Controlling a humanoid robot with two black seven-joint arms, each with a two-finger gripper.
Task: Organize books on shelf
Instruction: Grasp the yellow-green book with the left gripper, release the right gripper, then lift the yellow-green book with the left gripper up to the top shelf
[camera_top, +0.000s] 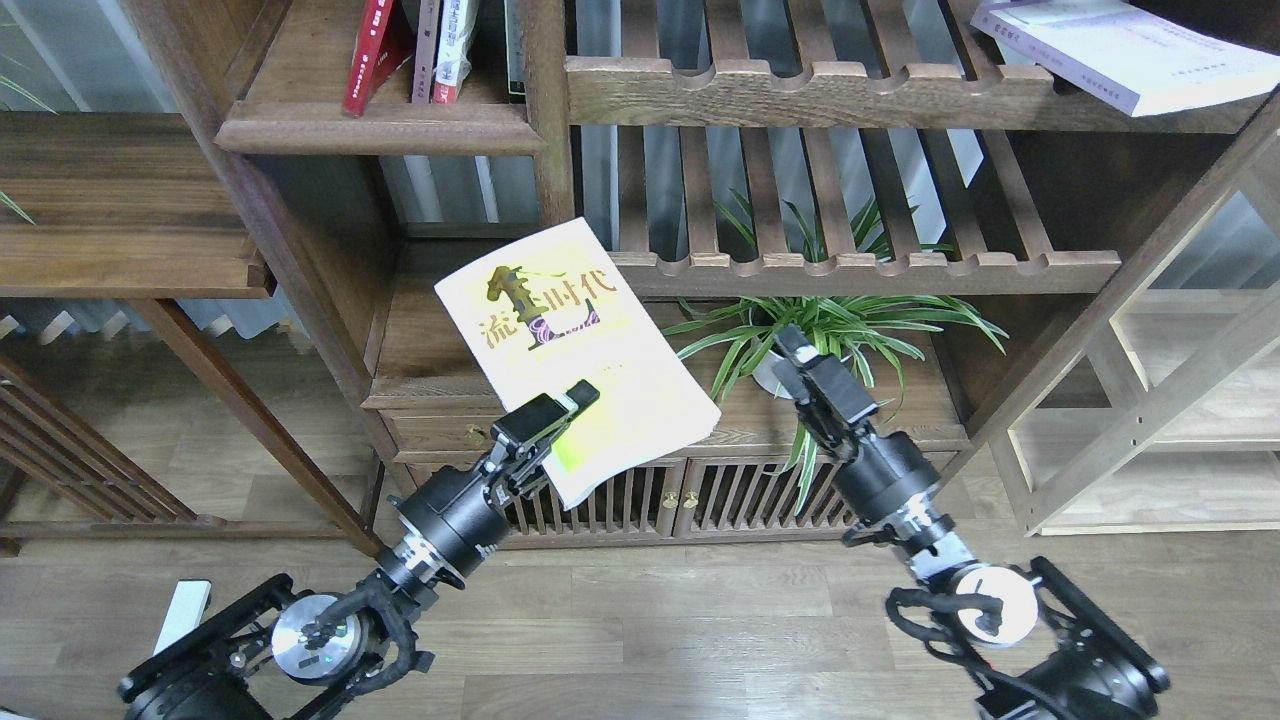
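My left gripper (572, 402) is shut on the lower edge of the large yellow-white book (560, 330) with orange-brown Chinese characters and holds it tilted in the air in front of the bookcase. My right gripper (795, 352) is off the book, to its right, in front of the plant; its fingers overlap and I cannot tell them apart. The solid dark shelf (380, 132) with the moulded edge is at the upper left; a red book (366, 55) and other books stand on it. The thick pale lavender book (1130, 50) lies on the slatted shelf at the top right.
A potted spider plant (810, 335) stands on the low cabinet top (430, 340) under a slatted shelf (860, 270). A vertical post (550, 110) separates the solid shelf from the slatted ones. A lighter wooden rack (1150, 400) stands at the right.
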